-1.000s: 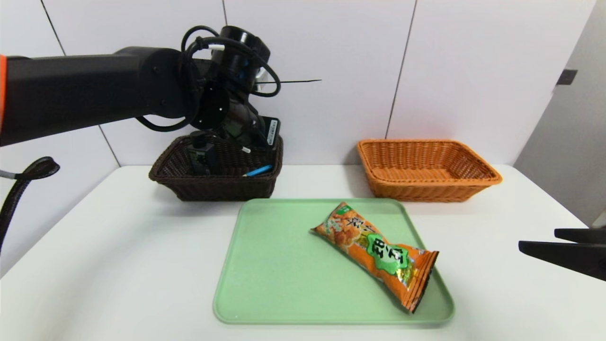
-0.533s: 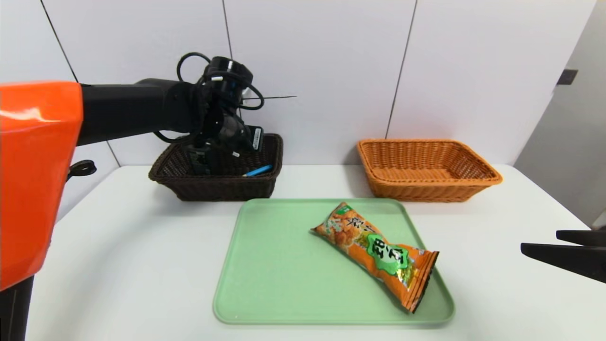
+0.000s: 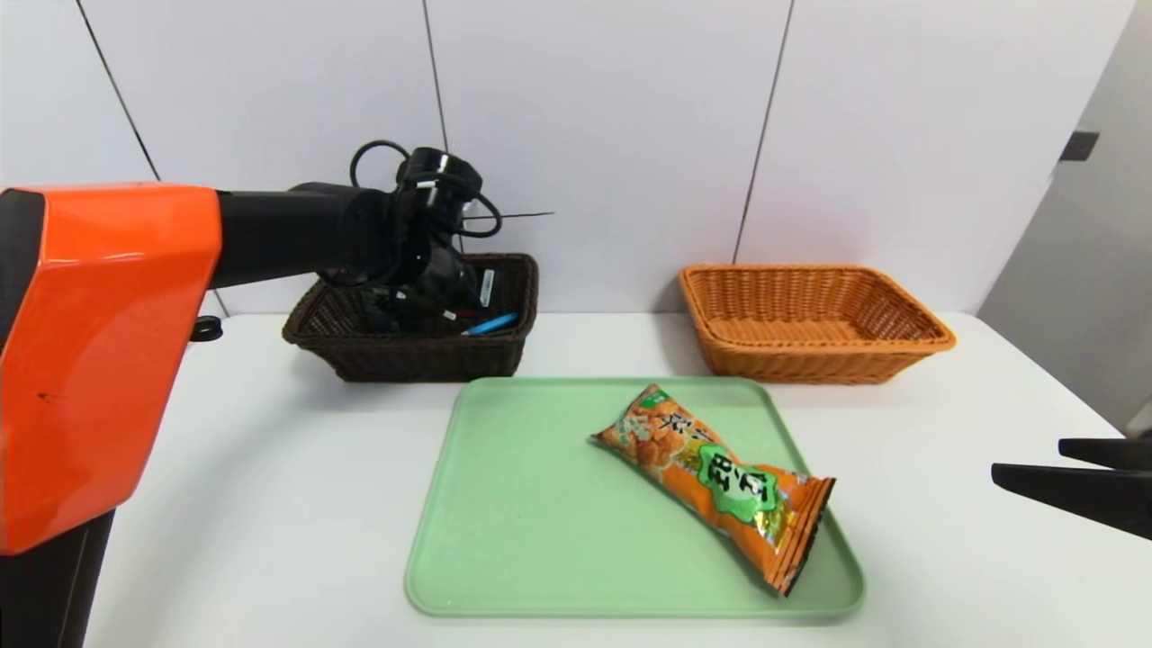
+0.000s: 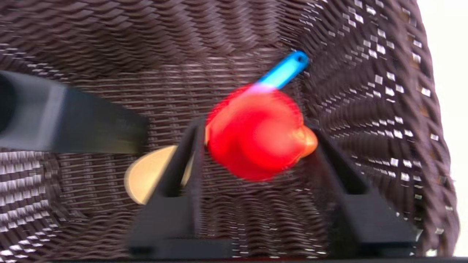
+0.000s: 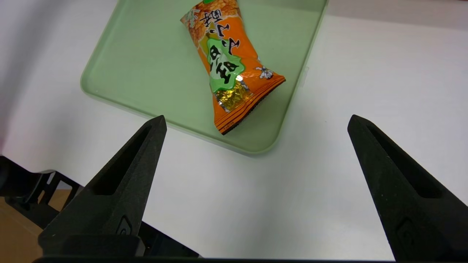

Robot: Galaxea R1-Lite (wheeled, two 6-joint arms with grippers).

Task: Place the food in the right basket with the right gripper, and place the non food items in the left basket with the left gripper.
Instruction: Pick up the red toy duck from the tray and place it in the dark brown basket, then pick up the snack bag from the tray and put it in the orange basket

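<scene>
A white table (image 3: 270, 504) is seen from above, with a pale green tray (image 3: 531, 504) placed at its near middle. Behind the tray, two wicker baskets are set well apart: a dark brown left basket (image 3: 432, 360) and an orange-brown right basket (image 3: 810, 364).

The left arm (image 3: 288, 234) is stretched over the left basket, and the left gripper (image 4: 257, 128) is lowered into it. Between its jaws a rounded, glossy red item (image 4: 256, 135) with a small orange part at one side is seen, blurred. Whether the item is gripped or has been let go cannot be told.

Inside the left basket, a bright blue handle (image 4: 283, 71) is seen near the end closer to the right basket, partly covered by the red item in the wrist view. A dark, box-shaped item (image 4: 98, 120) and a pale, rounded item (image 4: 150, 175), partly hidden by the gripper, are also contained there.

On the right half of the tray, an orange snack packet (image 3: 720, 486) with a green label is laid flat and slanted, its near end pointed toward the tray's near right corner. The right gripper (image 5: 257, 117) is held idle at the right side of the table, its jaws wide open with nothing gripped.
</scene>
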